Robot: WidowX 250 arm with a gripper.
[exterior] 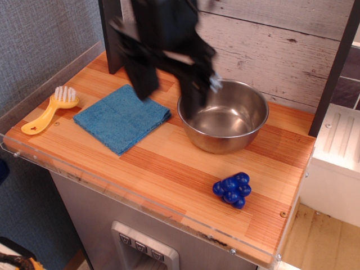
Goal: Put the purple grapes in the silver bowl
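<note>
Your purple grapes (232, 190) sit on the wooden tabletop (169, 169) toward its front right corner, lying free with nothing touching them. From the grapes, the silver bowl (223, 115) stands at about 12 o'clock, apart from them with a strip of bare wood between; it is upright and you can see its reflective inside holding nothing.

Your gripper (169, 93) hangs above the tabletop at roughly 10 o'clock from the grapes, well apart from them. It is blurred, but its two dark fingers are spread with a clear gap between them and nothing held. One finger (194, 101) overlaps the bowl's left rim in this view; the other hangs over the far edge of the blue cloth (121, 117). Whether either touches what lies below it you cannot tell.

The folded blue cloth lies flat at 9 o'clock from the bowl, just beside it. Further out at 9 o'clock, near the left edge, lies a yellow brush (49, 109) with white bristles.
</note>
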